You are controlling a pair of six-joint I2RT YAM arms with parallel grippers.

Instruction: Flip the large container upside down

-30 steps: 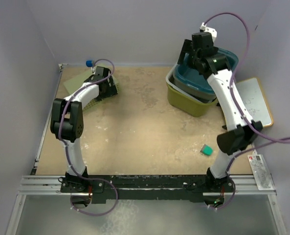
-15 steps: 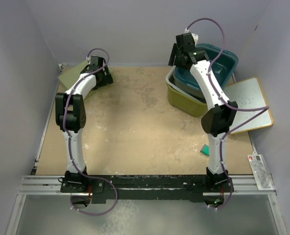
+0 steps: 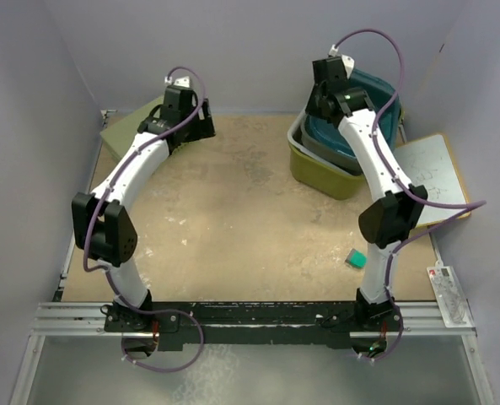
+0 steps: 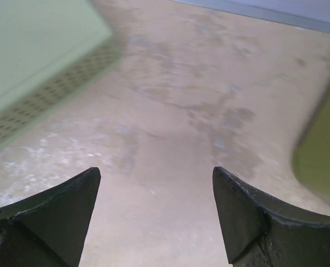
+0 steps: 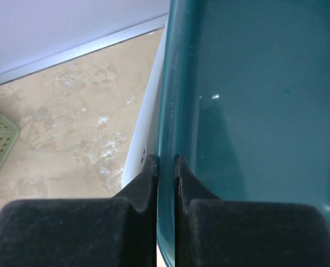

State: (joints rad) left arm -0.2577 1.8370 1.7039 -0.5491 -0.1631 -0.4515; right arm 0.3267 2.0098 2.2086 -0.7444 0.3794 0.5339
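The large container (image 3: 321, 175), a glossy teal bin, stands at the back right, nested with a white basket (image 3: 298, 135) in an olive-green bin. My right gripper (image 3: 319, 108) is shut on the teal bin's left wall; in the right wrist view its fingers (image 5: 148, 172) pinch the teal rim (image 5: 166, 111), with the white basket's edge (image 5: 145, 133) just outside. My left gripper (image 3: 199, 126) hovers open and empty over the back left of the table. In the left wrist view it (image 4: 153, 189) faces bare table, with the olive-green bin (image 4: 320, 161) at the right edge.
A pale-green perforated box (image 3: 125, 128) sits in the back left corner, also at the upper left of the left wrist view (image 4: 37, 61). A framed whiteboard (image 3: 435, 173) lies right of the bins. A small teal block (image 3: 356, 258) lies near the right arm's base.
The right gripper closed from open onto the teal bin's wall. The left arm swung right and up, away from the pale-green box, its jaws staying open.
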